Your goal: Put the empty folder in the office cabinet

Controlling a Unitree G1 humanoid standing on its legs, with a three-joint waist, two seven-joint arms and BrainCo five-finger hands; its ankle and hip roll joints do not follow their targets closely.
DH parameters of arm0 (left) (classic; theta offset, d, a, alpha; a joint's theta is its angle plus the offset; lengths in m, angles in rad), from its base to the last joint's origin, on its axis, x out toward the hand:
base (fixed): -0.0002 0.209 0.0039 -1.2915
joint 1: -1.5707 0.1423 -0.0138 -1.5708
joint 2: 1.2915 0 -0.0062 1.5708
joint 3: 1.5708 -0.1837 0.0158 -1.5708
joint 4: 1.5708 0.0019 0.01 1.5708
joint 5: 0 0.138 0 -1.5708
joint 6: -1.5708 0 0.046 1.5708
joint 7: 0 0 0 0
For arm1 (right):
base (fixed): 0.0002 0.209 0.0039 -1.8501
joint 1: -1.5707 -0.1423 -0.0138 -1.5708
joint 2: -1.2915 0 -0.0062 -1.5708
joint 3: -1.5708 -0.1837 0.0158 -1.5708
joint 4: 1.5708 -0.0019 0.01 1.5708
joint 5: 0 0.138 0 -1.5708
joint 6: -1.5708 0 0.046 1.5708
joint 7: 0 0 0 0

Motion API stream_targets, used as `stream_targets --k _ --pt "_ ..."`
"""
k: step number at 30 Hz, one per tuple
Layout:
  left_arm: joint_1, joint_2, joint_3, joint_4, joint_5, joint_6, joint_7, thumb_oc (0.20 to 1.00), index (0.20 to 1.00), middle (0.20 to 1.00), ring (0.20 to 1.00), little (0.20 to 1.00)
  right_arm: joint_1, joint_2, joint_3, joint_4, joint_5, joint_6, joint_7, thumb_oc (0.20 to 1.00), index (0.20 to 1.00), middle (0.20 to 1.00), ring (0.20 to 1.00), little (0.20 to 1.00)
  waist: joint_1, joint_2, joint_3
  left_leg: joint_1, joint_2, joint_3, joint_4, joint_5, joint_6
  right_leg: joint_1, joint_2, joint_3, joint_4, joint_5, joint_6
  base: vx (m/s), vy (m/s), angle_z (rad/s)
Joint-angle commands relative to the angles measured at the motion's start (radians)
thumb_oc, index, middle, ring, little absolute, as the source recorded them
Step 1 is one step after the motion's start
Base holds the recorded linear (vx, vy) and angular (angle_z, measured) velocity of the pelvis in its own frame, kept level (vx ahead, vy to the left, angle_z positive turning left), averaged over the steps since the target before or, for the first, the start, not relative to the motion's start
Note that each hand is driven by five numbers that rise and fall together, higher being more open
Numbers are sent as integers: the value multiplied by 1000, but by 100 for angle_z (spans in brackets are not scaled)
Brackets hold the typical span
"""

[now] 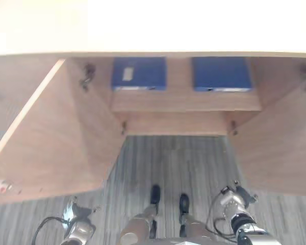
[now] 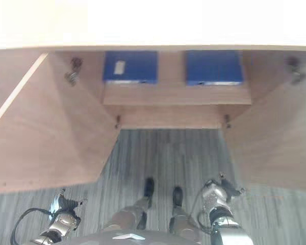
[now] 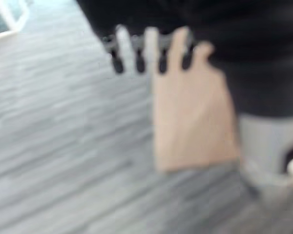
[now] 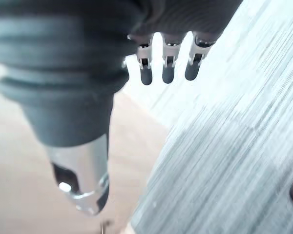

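The wooden office cabinet [image 1: 186,99] stands in front of me with both doors swung open. Two blue folders lie on its shelf, one with a white label [image 1: 138,73] at the left and a plain one [image 1: 222,73] at the right. My left hand [image 1: 76,224] hangs low by my side over the floor, its fingers [image 3: 146,46] straight and holding nothing. My right hand [image 1: 234,200] hangs low on the other side, with straight fingers [image 4: 168,66] and an empty palm. Neither hand touches the cabinet or a folder.
The left door [image 1: 56,138] and the right door [image 1: 280,143] jut out toward me on either side. Grey striped carpet [image 1: 173,163] lies between them. A pale countertop [image 1: 153,25] runs across above the cabinet.
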Motion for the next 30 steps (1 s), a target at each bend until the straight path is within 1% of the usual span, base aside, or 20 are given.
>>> stream_targets --k 1,5,6,7,8,9,10,11,13,15,16,18,22,23,25,26,27,28,29,30 --pt "20 -24 91 146 -98 35 -5 1000 1000 1000 1000 1000 24 -50 -17 24 -118 18 95 1000 1000 1000 1000 1000 11 3 -63 97 125 62 -10 -85 -35 29 5 -17 14 -27 34 43 13 -22" --pt "70 -89 206 209 -270 35 -92 1000 1000 1000 1000 1000 108 -38 -10 54 -189 70 176 1000 1000 1000 1000 1000 2 -5 -102 178 128 82 -10 -102 -29 85 13 -3 41 -44 30 34 -5 -26" --pt "70 -89 206 209 -270 35 -92 1000 1000 1000 1000 1000 108 -38 -10 54 -189 70 176 1000 1000 1000 1000 1000 2 -5 -102 178 128 82 -10 -102 -29 85 13 -3 41 -44 30 22 -11 -6" --pt "73 -101 234 210 -325 40 -114 1000 1000 1000 1000 1000 122 -35 -11 66 -201 83 195 1000 1000 1000 1000 1000 1 -7 -111 192 128 83 -10 -105 -27 97 14 -2 47 -49 29 60 -29 -1" --pt "73 -120 303 195 -543 25 -134 1000 1000 1000 1000 1000 136 -34 -7 83 -212 107 224 1000 1000 1000 1000 1000 1 -10 -128 224 129 85 -10 -116 -24 124 16 0 54 -60 29 80 -38 0" --pt "77 -127 328 189 -627 21 -146 1000 1000 1000 1000 1000 142 -35 -12 86 -215 114 232 1000 1000 1000 1000 1000 1 -10 -135 236 128 84 -10 -120 -21 136 16 1 58 -66 28 60 -32 5" --pt "77 -127 327 189 -628 21 -146 1000 1000 1000 1000 1000 142 -35 -12 85 -215 114 232 1000 1000 1000 1000 1000 1 -10 -133 239 128 84 -10 -121 -21 139 16 1 58 -67 28 64 -9 3" --pt "85 -131 331 183 -658 29 -185 1000 1000 1000 1000 1000 158 -37 -14 96 -234 125 249 1000 1000 1000 1000 1000 -3 -8 -144 261 127 84 -10 -126 -19 159 17 3 65 -74 26 62 -5 3" --pt "88 -132 323 185 -646 32 -195 1000 1000 1000 1000 1000 166 -37 -8 107 -253 128 255 1000 1000 1000 1000 1000 -6 -7 -149 273 127 85 -10 -130 -19 170 17 6 66 -78 25 49 -5 3" --pt "90 -143 276 187 -565 44 -229 1000 1000 1000 1000 1000 175 -48 5 129 -286 137 278 1000 1000 1000 1000 1000 -13 -9 -164 294 127 88 -10 -140 -17 188 18 12 69 -86 23 51 -9 0" --pt "90 -143 276 187 -565 44 -229 1000 1000 1000 1000 1000 175 -48 5 129 -286 137 278 1000 1000 1000 1000 1000 -13 -9 -164 294 127 88 -10 -140 -17 188 18 12 69 -86 23 48 -10 -5" --pt "97 -140 256 196 -507 51 -240 1000 1000 1000 1000 1000 178 -71 5 118 -305 140 284 1000 1000 1000 1000 1000 -16 -10 -172 303 128 88 -10 -143 -16 195 19 16 70 -89 20 35 -8 -6" --pt "122 -130 251 204 -422 56 -248 1000 1000 1000 1000 1000 178 -202 -78 25 -417 144 207 1000 1000 1000 1000 1000 -20 -10 -175 315 129 88 -10 -151 -13 202 18 17 78 -93 21 18 -7 -5" --pt "122 -130 250 204 -422 56 -248 1000 1000 1000 1000 1000 179 -203 -79 24 -418 145 206 1000 1000 1000 1000 1000 -19 -9 -174 316 129 88 -10 -152 -13 202 18 17 78 -93 21 0 0 0" --pt "129 -124 245 206 -391 57 -252 1000 1000 1000 1000 1000 174 -274 -147 1 -464 146 146 1000 1000 1000 1000 1000 -20 -7 -177 322 128 88 -10 -157 -10 207 19 19 78 -95 23 22 -1 1" --pt "135 -119 241 209 -378 55 -256 1000 1000 1000 1000 1000 166 -324 -203 4 -475 140 101 1000 1000 1000 1000 1000 -21 -6 -178 325 128 87 -10 -159 -9 211 19 19 77 -97 24 40 -7 2" --pt "136 -115 235 210 -368 52 -257 1000 1000 1000 1000 1000 157 -353 -236 22 -474 144 80 1000 1000 1000 1000 1000 -20 -6 -178 326 127 86 -10 -161 -8 214 18 17 76 -98 24 0 0 0" --pt "136 -116 234 210 -368 52 -257 1000 1000 1000 1000 1000 156 -355 -237 23 -474 143 80 1000 1000 1000 1000 1000 -19 -5 -177 327 128 86 -10 -161 -8 215 18 17 76 -98 24 0 0 0" --pt "140 -114 227 211 -367 54 -260 1000 1000 1000 1000 1000 149 -397 -273 54 -467 144 62 1000 1000 1000 1000 1000 -17 -6 -176 329 128 84 -10 -162 -8 219 18 15 73 -100 25 0 0 0" --pt "144 -114 224 210 -369 57 -261 1000 1000 1000 1000 1000 146 -418 -290 48 -465 144 51 1000 1000 1000 1000 1000 -16 -6 -176 329 129 83 -10 -163 -8 220 18 14 70 -101 25 0 0 0"
